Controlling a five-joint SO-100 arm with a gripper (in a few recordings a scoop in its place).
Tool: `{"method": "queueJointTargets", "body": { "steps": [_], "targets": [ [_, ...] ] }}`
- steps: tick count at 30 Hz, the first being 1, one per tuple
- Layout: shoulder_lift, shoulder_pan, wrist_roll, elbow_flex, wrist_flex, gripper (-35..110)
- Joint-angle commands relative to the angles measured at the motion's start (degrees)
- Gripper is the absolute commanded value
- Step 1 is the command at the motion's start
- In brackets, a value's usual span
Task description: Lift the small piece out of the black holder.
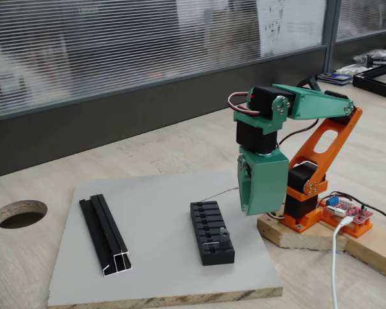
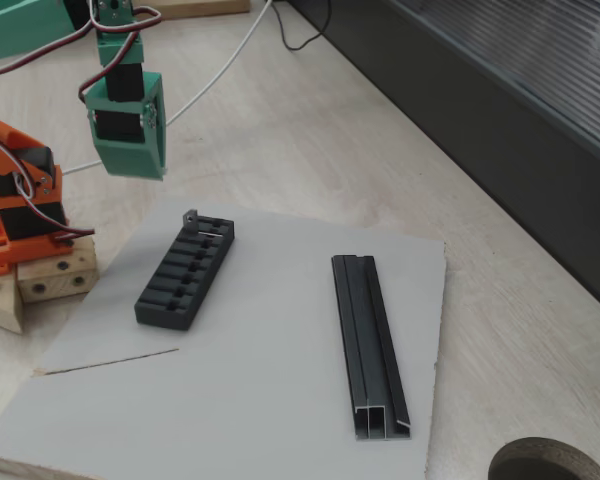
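Two black items are seen lying on a grey board (image 1: 154, 257) that rests on the wooden bench (image 1: 180, 145). In both fixed views, the slotted holder (image 1: 211, 232) is found on the side of the board nearer the arm, and a long channel rail (image 1: 105, 235) with silvery cut ends is laid well apart from it, toward the opposite side.

The piece (image 1: 224, 235) is seated upright at one end of the holder, and its tab with a round hole is raised just above the top of the block. In a fixed view (image 2: 193, 218) it is shown at the holder's end that points toward the camera.

The green claw (image 1: 264, 209) is hung pointing downward above the edge of the board, near the holder but apart from it, and nothing is seen in its grip. In a fixed view (image 2: 128, 168) it is placed above and to the left of the piece. It is clenched.

The orange base (image 1: 305, 203) is mounted on a wooden block (image 1: 296, 235) beside the board. A round hole (image 1: 19, 214) is cut into the bench beyond the rail's side of the board.
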Motion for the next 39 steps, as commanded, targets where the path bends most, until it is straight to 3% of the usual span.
{"method": "queueJointTargets", "body": {
  "steps": [1, 18, 29, 39],
  "targets": [
    [1.3, -0.5, 1.1, -0.6, 0.9, 10],
    [0.6, -0.6, 0.4, -0.1, 0.3, 11],
    [0.4, -1.1, 0.4, 4.5, -10.5, 34],
    [0.4, -1.0, 0.4, 4.6, -10.8, 34]
  ]
}}
